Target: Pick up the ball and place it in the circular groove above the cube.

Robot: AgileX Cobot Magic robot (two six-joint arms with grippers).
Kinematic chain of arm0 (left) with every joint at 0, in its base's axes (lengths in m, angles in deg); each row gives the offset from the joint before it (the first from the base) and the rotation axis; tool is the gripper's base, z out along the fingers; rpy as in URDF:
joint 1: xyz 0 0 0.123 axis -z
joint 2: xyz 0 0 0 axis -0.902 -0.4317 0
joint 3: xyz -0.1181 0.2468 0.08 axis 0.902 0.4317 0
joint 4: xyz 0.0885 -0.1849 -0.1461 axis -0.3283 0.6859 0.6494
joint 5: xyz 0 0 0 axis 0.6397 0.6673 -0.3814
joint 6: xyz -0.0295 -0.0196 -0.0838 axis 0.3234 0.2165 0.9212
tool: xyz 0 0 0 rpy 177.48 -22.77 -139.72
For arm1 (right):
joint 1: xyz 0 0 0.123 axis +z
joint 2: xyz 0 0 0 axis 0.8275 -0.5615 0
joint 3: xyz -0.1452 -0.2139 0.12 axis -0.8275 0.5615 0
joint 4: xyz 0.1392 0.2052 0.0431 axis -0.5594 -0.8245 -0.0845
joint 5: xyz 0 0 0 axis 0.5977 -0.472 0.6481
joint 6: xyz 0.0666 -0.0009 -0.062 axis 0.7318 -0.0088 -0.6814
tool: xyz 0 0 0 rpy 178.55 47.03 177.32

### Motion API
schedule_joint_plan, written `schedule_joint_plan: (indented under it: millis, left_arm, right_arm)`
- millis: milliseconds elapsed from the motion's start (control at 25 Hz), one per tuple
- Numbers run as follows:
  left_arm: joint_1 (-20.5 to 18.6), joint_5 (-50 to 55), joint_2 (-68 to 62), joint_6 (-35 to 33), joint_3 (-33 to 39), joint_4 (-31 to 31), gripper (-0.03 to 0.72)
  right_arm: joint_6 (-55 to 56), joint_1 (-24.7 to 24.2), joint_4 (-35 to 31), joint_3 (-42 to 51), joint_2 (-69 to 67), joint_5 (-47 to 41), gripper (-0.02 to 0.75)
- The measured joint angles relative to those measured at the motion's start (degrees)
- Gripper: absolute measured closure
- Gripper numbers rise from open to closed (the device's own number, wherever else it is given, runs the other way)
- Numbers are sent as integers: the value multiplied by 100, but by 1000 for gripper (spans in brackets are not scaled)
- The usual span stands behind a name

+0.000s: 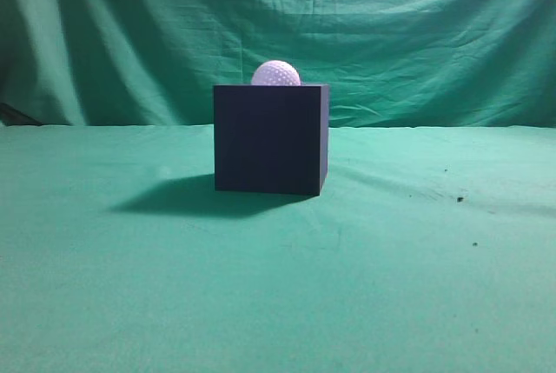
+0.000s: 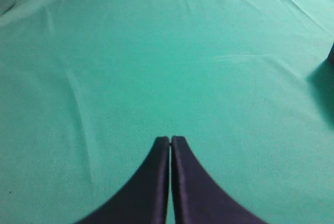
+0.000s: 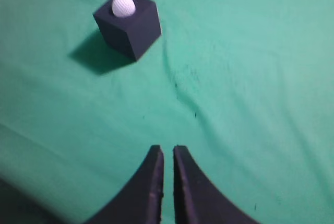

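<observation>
A green cloth (image 1: 365, 286) covers the table and hangs as a creased backdrop (image 1: 417, 25) behind it. Near the middle of the exterior view stands the cube (image 1: 269, 138), dark navy and plain-faced, casting a shadow to its left on the cloth. The ball (image 1: 276, 74), white and dimpled like a golf ball, sits on top of the cube, its lower part sunk below the cube's upper edge. The right wrist view shows the same thing from above and afar: the ball (image 3: 123, 6) rests near the middle of the cube's (image 3: 130, 28) top face.

Neither arm shows in the exterior view. The left gripper (image 2: 170, 140) hangs over bare cloth, pointing forward and down at a slant, its two dark fingers pressed together with only a hairline seam between them and nothing held. The right gripper (image 3: 168, 151) is well apart from the cube, aimed across the cloth toward it; its fingers stand nearly together with a narrow slit between the tips, and they hold nothing. A few dark specks (image 3: 177, 84) dot the cloth between this gripper and the cube.
</observation>
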Motion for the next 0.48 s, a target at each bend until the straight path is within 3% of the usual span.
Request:
schedule_joint_plan:
  millis: [160, 480]
  left_arm:
    - [0, 0, 0, 0, 0, 0, 688]
    - [0, 0, 0, 0, 0, 0, 688]
  right_arm:
    - [-417, -188, 0, 365, 48, 964, 689]
    - [-610, -1736, 0, 2088, 888, 3553, 689]
